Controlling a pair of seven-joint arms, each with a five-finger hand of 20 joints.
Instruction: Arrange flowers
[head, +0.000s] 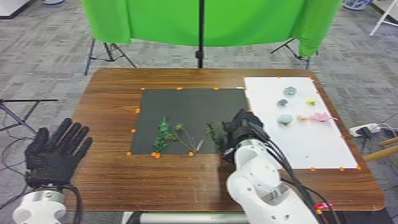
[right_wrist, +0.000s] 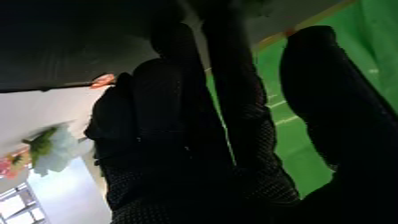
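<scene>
The right arm comes in from the near edge, slanting forward and inward, and its hand lies low over the seam between the dark mat and the white sheet. In the right wrist view this right hand is partly open, its thumb standing well apart from its fingers. A green sprig lies just beside it on the mat; the view is poor there, and whether the two touch I can't tell.

The left hand is held in the air back-up by the worktop's left edge, fingers straight and a little spread, pointing forward, holding nothing.

The flower stems are on the mat: a leafy stem towards its left side, then a thinner branching stem between that and the sprig. Flower heads sit spread over the white sheet: bluish ones, a small yellow one, and a pink one.

The right hand and forearm cover the mat's near right corner, with black cables running alongside over the sheet. Beyond the worktop hangs a green cloth.
</scene>
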